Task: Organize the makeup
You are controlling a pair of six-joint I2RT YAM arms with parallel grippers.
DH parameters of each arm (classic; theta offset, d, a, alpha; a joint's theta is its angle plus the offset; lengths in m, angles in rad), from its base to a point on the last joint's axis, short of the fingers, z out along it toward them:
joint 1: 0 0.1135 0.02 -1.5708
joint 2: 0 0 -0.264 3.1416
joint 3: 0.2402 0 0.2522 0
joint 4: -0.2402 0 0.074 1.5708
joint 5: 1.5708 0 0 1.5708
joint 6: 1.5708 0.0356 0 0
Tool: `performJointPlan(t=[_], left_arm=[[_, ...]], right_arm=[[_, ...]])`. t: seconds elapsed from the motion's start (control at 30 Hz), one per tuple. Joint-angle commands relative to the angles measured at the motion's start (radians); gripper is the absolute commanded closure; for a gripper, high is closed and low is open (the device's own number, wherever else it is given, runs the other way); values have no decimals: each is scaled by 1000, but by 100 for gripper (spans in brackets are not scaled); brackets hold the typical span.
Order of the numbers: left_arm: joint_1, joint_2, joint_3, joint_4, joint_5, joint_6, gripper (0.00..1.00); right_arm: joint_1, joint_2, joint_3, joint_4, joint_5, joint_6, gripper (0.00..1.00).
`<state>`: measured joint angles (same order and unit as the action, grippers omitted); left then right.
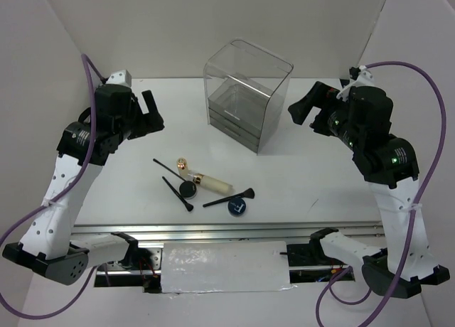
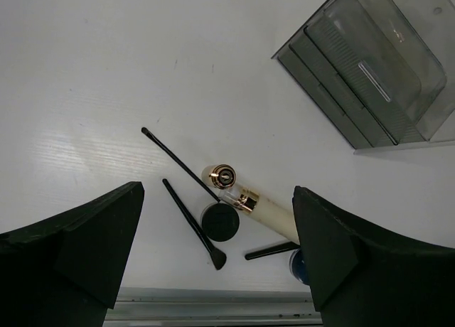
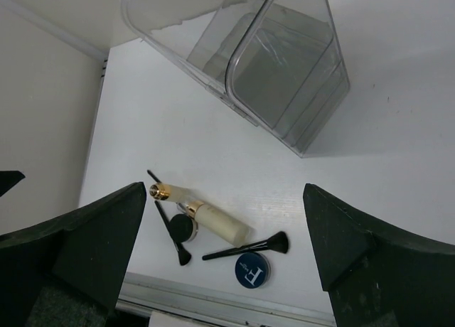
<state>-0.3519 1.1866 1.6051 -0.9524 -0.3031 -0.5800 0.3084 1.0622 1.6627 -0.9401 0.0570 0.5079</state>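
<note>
The makeup lies in a cluster on the white table near the front. It holds a cream tube with a gold collar (image 1: 213,182), a small gold lipstick (image 1: 182,163), a dark jar (image 1: 188,190), a blue-lidded jar (image 1: 237,207) and three thin black brushes (image 1: 229,197) (image 1: 178,194) (image 1: 166,167). My left gripper (image 1: 151,114) is open and empty, raised at the back left. My right gripper (image 1: 306,110) is open and empty, raised at the back right. The left wrist view shows the tube (image 2: 266,212) and dark jar (image 2: 220,222) between its fingers. The right wrist view shows the tube (image 3: 220,224) and blue jar (image 3: 252,269).
A clear acrylic box with drawers (image 1: 245,92) stands at the back centre, also in the left wrist view (image 2: 370,71) and the right wrist view (image 3: 284,78). A metal rail (image 1: 213,231) runs along the table's front edge. White walls enclose the table.
</note>
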Motion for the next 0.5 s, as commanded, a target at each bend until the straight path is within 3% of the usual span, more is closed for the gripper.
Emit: performJointPlan(t=[0.0,0.17,0.3,0.43,0.47], left_arm=[[2,13,56,9,41,-10,1],[2,38,82,29,117,-52,1],[5,89,38,121,255,-183,1],[7,134,-97,398,460,-308,1],[7,143,-128,541,498,-358,1]], right_arm=[[-3,-15,3,64,17,-6,0],[-3,-25,-10,92,-12,-6,0],[-5,-59,-58,177,-83,-2,0],[-5,-106,-133,286,-169,-5,0],[-5,-120,-176,312,-180,-3,0]])
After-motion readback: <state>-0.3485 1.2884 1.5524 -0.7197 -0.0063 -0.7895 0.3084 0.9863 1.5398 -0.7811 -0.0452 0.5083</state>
